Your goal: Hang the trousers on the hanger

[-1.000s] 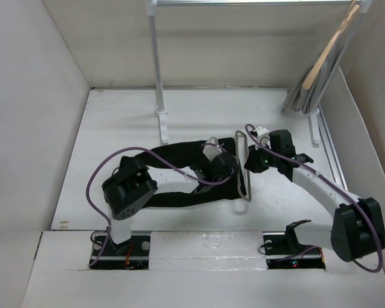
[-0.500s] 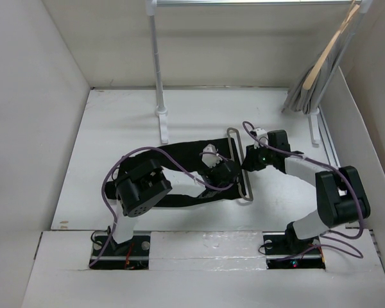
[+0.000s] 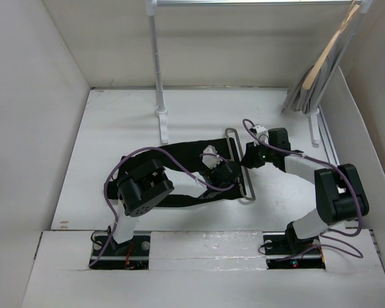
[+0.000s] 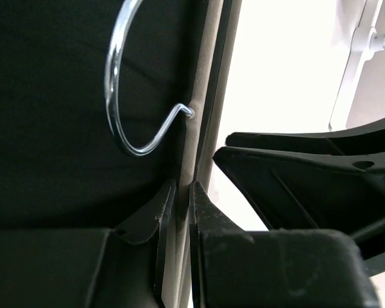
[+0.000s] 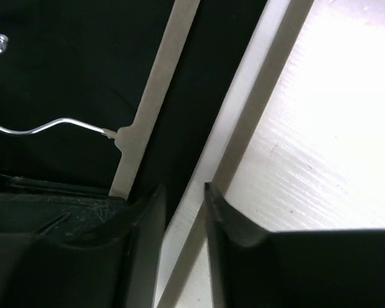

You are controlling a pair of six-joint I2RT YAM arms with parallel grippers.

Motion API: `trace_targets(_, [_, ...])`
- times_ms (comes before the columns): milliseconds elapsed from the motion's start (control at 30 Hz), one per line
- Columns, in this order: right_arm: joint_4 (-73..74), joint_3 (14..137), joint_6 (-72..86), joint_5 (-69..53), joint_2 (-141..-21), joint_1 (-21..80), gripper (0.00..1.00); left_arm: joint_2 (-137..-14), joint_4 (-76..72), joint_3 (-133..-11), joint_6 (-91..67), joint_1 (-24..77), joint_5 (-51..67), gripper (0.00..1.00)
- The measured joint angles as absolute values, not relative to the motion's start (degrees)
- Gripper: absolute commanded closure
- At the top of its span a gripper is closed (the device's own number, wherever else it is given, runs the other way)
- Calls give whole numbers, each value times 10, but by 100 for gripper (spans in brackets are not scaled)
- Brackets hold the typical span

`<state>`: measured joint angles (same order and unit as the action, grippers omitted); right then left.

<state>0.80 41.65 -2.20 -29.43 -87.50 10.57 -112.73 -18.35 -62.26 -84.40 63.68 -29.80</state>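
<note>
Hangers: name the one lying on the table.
The slim grey hanger over the black trousers; the wooden hanger hangs from the rail with grey cloth.

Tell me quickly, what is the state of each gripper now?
Left gripper: closed on the hanger bar.
Right gripper: open, around the hanger's other bar.

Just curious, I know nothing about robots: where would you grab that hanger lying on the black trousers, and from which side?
Probably a long straight bar of the hanger, from above. It lies flat on the trousers, so jaws can drop either side of a thin bar; the curved wire hook looks likelier to slip. The left gripper is shut on the hook's bar this way.
</note>
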Motion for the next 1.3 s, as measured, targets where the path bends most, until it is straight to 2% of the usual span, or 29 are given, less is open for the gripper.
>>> trace_targets(233, [-1, 416, -14, -296, -893, 112, 64, -1127, -181, -623, -844, 637, -297, 100])
trace_targets(267, [-2, 416, -12, -295, -897, 114, 56, -1127, -181, -623, -844, 637, -296, 100])
trace_targets(300, [-3, 414, -8, -293, -898, 116, 54, -1127, -181, -623, -844, 637, -295, 100])
trace_targets(533, [-29, 408, 16, -301, -914, 121, 53, -1128, -182, -623, -843, 637, -289, 100])
trace_targets(633, [-61, 395, 34, -309, -920, 121, 63, -1128, -181, -622, -841, 637, -289, 100])
trace_targets(700, [-90, 388, 53, -317, -924, 120, 86, -1128, -181, -622, -839, 637, -289, 100])
trace_targets(733, [-91, 383, 53, -318, -929, 120, 86, -1128, -181, -622, -839, 637, -289, 100])
trace_targets(767, [-100, 380, 57, -320, -931, 120, 97, -1128, -182, -620, -838, 637, -289, 100])
trace_targets(800, [-109, 375, 65, -320, -931, 120, 100, -1127, -182, -618, -837, 637, -290, 100])
trace_targets(967, [-120, 356, 89, -317, -914, 116, 100, -1126, -183, -602, -835, 636, -290, 100])
trace_targets(1300, [-40, 385, 70, -314, -825, 61, 100, -1074, -174, -557, -809, 622, -292, 100])
